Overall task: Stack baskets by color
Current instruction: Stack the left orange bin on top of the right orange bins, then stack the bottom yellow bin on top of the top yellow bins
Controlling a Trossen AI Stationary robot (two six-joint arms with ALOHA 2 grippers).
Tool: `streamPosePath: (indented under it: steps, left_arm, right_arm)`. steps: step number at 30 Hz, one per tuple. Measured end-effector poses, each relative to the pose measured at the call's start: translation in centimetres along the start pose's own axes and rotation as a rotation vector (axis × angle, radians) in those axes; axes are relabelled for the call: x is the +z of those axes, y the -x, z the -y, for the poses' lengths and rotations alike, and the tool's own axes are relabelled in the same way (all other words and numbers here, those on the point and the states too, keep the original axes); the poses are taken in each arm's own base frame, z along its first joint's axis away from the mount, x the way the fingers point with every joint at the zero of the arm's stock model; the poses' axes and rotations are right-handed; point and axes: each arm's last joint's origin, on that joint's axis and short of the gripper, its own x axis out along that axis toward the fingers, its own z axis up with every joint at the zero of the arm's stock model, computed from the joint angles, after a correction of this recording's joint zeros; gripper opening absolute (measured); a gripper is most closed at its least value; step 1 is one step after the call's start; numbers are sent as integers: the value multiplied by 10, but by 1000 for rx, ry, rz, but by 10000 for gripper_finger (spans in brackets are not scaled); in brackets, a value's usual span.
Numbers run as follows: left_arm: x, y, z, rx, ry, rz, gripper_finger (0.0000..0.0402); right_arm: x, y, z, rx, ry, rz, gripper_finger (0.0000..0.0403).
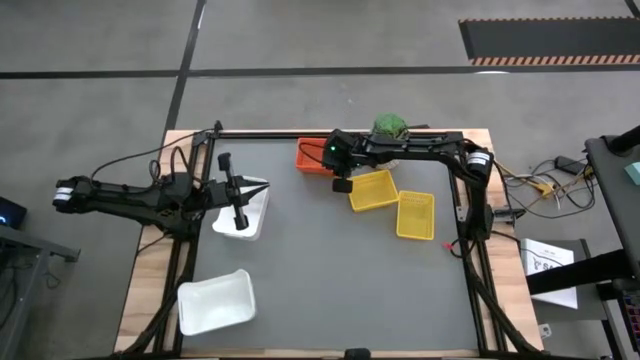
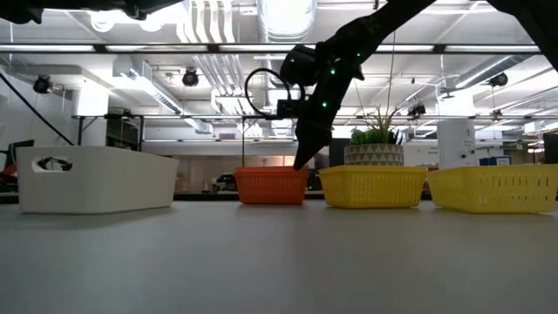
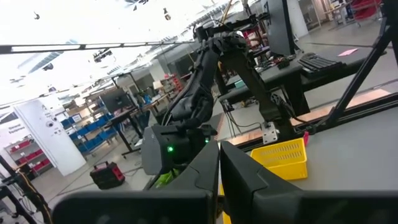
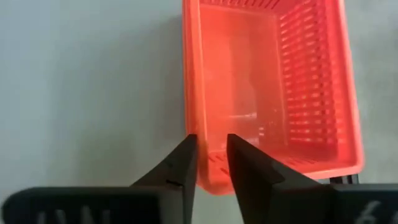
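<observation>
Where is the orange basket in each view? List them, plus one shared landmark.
High view: orange basket at the table's far edge, left of the plant.
Low view: centre, left of the yellow baskets.
Left wrist view: not visible.
Right wrist view: fills the upper right.
Shared landmark: the right hand at its rim.

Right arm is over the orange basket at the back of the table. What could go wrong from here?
The right end effector straddles the orange basket wall with only a narrow gap; lifting now may drag or tip it. The yellow basket and potted plant sit close by and could get bumped. The left end effector waits shut over a white basket.
</observation>
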Motion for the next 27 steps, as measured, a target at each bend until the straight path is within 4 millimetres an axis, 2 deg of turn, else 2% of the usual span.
streamPosePath:
  steps: [7, 14, 19, 27]
  left_arm:
    - [-1, -1, 1, -3, -2, -6, 0]
    - [-3, -4, 3, -10, -6, -21, 0]
    - [-6, -8, 6, -20, -12, -41, 0]
    - [-5, -14, 7, -11, -8, -24, 0]
  right_arm:
    - [6, 10, 4, 2, -38, -7, 137]
    - [9, 33, 3, 37, -110, -57, 146]
    - [9, 59, -15, 64, -119, -46, 135]
    - [2, 100, -55, 97, -148, 61, 126]
